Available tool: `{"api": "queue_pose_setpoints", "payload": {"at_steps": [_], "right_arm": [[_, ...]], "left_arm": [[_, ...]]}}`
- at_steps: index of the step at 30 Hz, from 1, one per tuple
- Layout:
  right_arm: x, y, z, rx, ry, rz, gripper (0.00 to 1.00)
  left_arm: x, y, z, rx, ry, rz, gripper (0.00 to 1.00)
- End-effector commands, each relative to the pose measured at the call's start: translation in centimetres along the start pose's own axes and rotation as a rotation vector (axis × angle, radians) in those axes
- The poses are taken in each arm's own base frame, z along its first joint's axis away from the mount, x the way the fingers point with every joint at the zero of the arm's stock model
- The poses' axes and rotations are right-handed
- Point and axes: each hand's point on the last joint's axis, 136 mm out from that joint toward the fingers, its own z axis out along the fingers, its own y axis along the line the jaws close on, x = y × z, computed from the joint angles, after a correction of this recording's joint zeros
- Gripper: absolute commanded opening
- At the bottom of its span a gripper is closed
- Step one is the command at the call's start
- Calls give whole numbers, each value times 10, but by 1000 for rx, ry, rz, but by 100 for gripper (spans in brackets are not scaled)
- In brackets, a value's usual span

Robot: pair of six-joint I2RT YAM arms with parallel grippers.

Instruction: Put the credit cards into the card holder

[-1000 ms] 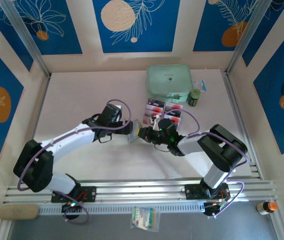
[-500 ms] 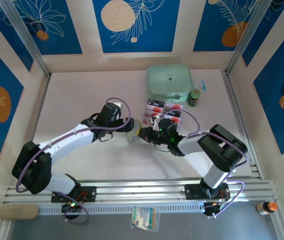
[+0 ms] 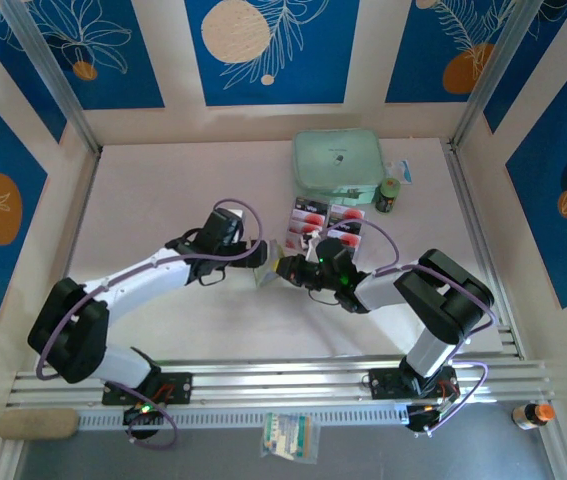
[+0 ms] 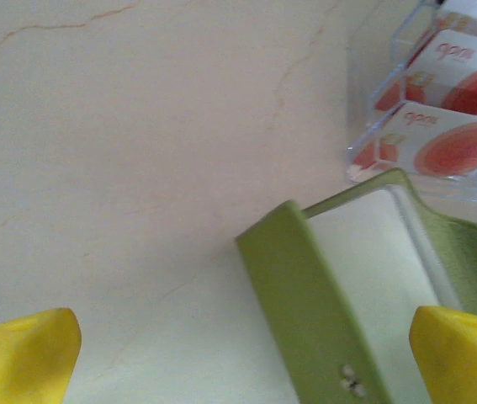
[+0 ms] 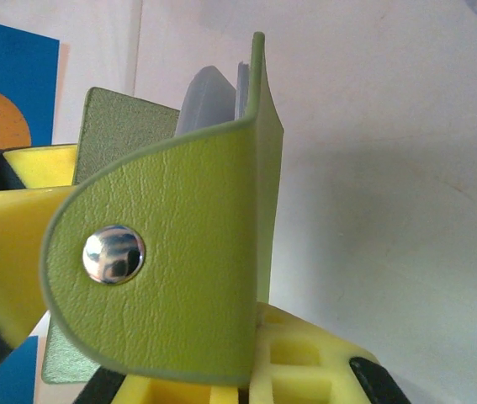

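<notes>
While in right jaws — card holder [image 5: 179, 252]

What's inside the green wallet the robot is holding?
Inside the card holder a clear pocket shows, and pale see-through sleeves stick up. Its snap flap covers the rest, so I cannot tell whether any card is in there.

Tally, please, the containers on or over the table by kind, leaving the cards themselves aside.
Wallet: 1
Case: 1
Card tray: 1
Bottle: 1
Total: 4
</notes>
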Motion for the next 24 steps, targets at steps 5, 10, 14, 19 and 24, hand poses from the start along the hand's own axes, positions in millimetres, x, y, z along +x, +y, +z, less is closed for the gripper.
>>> {"api": "queue_pose_setpoints", "payload": {"at_steps": [5,10,14,19,24], "right_arm": [[-4,8,-8,-21,-46,-11,0],[0,0,-12,10,-71,6,0],[5,-1,-12,26,-78,8,0],[11,-1,-7,39,-76,16,0],[16,-2,-3,47,-76,19,0]], "left_arm": [[26,40,-3,-196,62,-2,100],[43,56,4,-295,167,60,100],[50,62,10,-345,252,141,100],[44,56,13,-384,299,236,100],[36,32,19,-322,327,239,100]]}}
